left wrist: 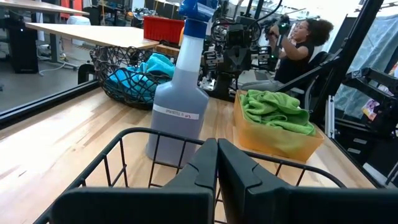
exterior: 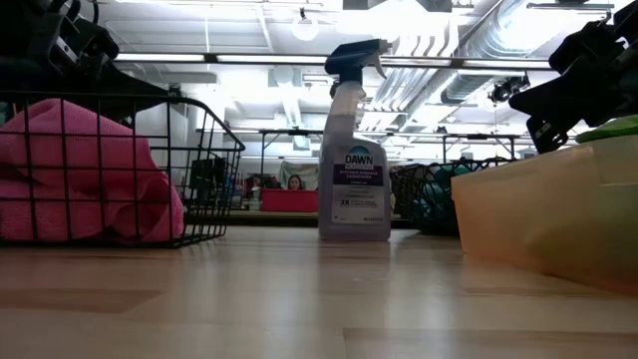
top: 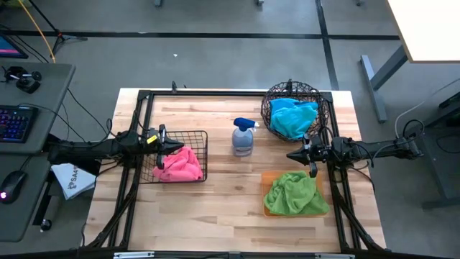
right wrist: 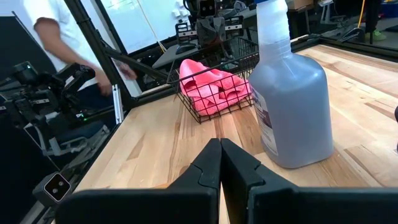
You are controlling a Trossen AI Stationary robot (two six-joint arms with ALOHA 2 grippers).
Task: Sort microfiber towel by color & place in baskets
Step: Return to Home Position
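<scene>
Evidently the sorting is complete, with no towel loose on the counter point(top: 215, 208). Pink towels point(top: 180, 165) lie in the square black wire-grid basket point(top: 192, 132), blue towels point(top: 293, 116) in the round woven-wire basket point(top: 277, 93), and a green towel point(top: 295, 193) in the orange tray point(top: 267, 176). A spray bottle point(top: 244, 138) stands upright between the baskets.

Risk: the left claw point(top: 172, 147), fingers together and empty, hangs over the near rim of the square basket. A low or skewed retreat could catch the wire and drag the basket. The right claw point(top: 291, 155), likewise together and empty, sits between the round basket and the tray, so a sweeping withdrawal could nudge either one.

Relation: the pink towels lie just beneath and ahead of the left claw. The green towel lies just beside the right claw, and the blue towels are near it on the other side.
</scene>
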